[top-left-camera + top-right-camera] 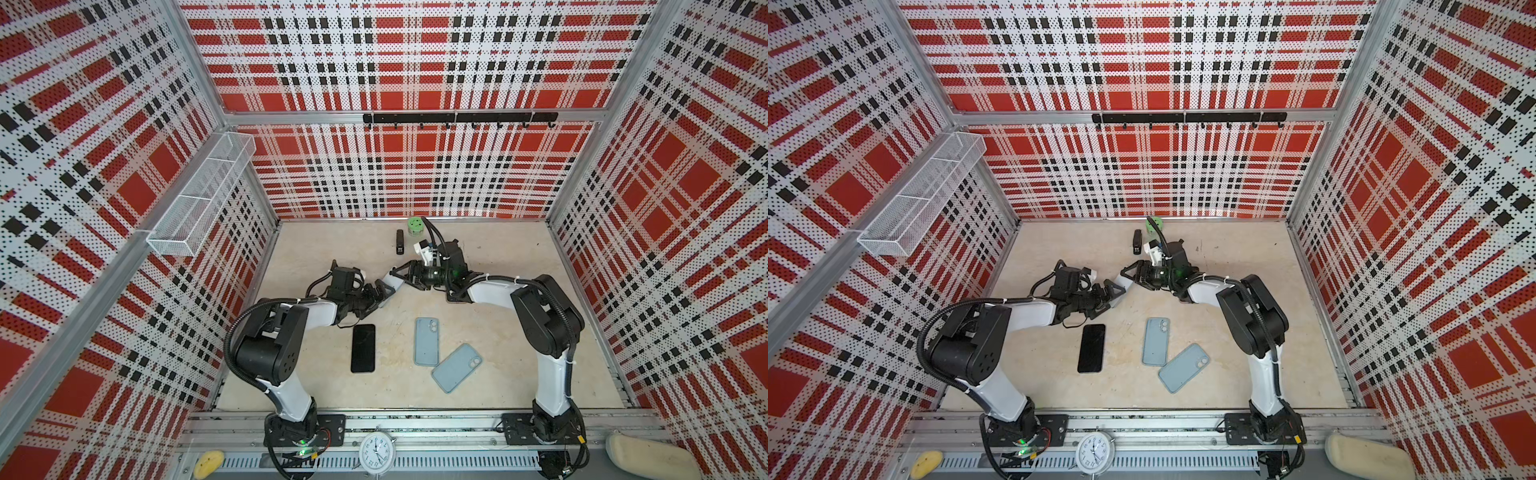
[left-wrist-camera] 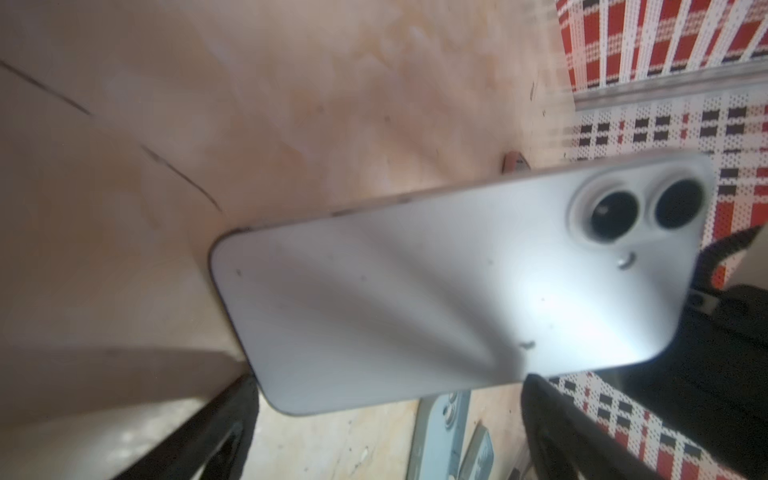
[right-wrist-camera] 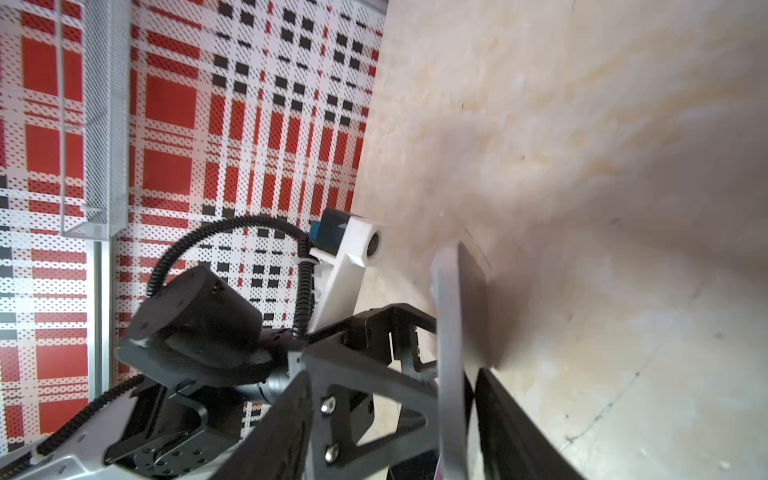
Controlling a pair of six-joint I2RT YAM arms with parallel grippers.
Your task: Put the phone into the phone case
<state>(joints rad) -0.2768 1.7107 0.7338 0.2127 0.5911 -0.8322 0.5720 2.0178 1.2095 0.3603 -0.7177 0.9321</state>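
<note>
**Phone** (image 1: 395, 283): silver, tilted, between the two grippers at mid-frame in both top views. In the left wrist view its back fills the centre, with the twin lenses at upper right.

**Left gripper** (image 1: 381, 293): jaws spread wide. Its fingers (image 2: 224, 424) show along the lower edge of the left wrist view, under the phone's long side. Contact cannot be confirmed.

**Right gripper** (image 1: 402, 276): jaws stand on either side of the phone's lens end. In the right wrist view the phone is edge-on between them, with one finger (image 3: 511, 415) just beside it. Whether they clamp it cannot be told.

**Tabletop** (image 1: 519, 374): a black phone (image 1: 363, 348) lies flat, screen up, at lower centre. To its right lie an upright blue case (image 1: 427, 341) and, just beside that, a slanted blue case (image 1: 456, 368). A stapler (image 1: 400, 242) and a green tub (image 1: 414, 226) sit by the rear wall.
</note>
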